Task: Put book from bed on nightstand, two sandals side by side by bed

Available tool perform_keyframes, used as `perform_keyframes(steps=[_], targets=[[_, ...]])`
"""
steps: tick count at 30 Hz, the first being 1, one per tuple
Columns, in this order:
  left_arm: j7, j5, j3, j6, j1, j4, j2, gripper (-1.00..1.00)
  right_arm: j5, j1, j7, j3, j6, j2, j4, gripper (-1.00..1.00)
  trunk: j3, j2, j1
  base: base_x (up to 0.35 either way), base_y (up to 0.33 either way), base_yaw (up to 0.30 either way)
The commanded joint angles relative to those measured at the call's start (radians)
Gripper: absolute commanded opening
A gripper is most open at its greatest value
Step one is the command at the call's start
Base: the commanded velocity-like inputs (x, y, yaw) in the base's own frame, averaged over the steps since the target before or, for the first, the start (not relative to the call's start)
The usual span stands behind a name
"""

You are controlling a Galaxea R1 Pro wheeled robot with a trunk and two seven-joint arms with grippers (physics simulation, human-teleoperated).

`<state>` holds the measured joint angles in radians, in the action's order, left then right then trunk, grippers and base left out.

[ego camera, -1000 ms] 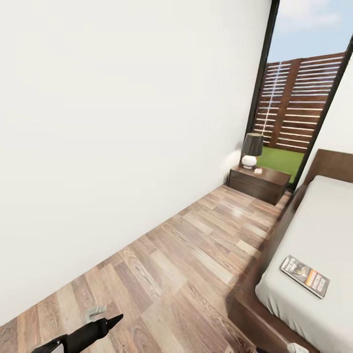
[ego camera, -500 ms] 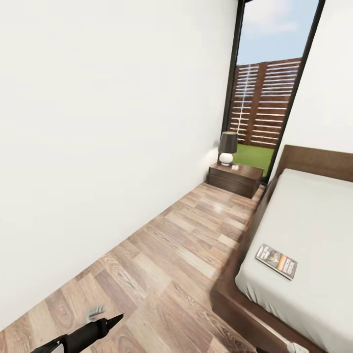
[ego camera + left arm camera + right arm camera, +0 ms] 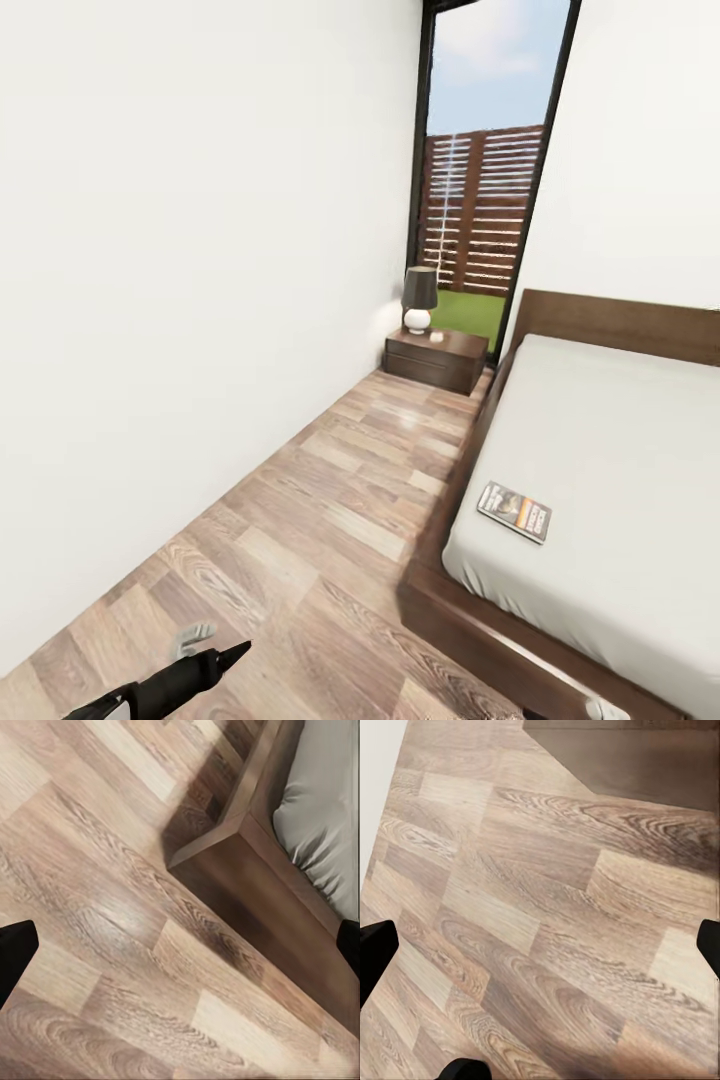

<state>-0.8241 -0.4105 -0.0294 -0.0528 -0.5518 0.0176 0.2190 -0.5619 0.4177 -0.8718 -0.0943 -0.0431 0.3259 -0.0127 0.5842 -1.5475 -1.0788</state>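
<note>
The book (image 3: pixel 514 511), dark with an orange band, lies flat on the light grey mattress near the left edge of the bed (image 3: pixel 640 420). The nightstand (image 3: pixel 436 359) stands against the far window wall, left of the dark headboard. My left gripper (image 3: pixel 180 945) is open over bare plank floor beside the bed's wooden corner (image 3: pixel 241 832). Over the floor my right gripper (image 3: pixel 540 945) also stands open, with nothing between its fingers. The sandals are out of view.
A dark-shaded lamp (image 3: pixel 419 298) and a small white object sit on the nightstand. A white wall (image 3: pixel 180 300) runs along the left, leaving a strip of wood floor (image 3: pixel 340 520) between it and the bed. A tall window (image 3: pixel 480 200) shows a slatted fence.
The whole picture has slid left, so the camera has turned right; more of the bed and headboard shows. The book and nightstand have not moved. My left arm stays put.
</note>
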Motion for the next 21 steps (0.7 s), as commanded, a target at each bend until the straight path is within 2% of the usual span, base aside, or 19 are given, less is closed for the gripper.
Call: perform_keyframes(steps=[1,21], targets=[[-0.003,-0.002,-0.003,-0.005,0.000,-0.001,0.000,1.00,-0.006,0.001,-0.003,-0.008,-0.004,0.000,-0.001,1.00,0.001,-0.001,0.000,0.000,0.000,-0.284],[0.000,-0.002,-0.003,-0.005,0.000,-0.001,0.000,1.00,-0.006,0.001,-0.003,-0.009,-0.004,-0.001,-0.002,1.00,0.001,-0.001,0.000,0.000,0.000,-0.283]])
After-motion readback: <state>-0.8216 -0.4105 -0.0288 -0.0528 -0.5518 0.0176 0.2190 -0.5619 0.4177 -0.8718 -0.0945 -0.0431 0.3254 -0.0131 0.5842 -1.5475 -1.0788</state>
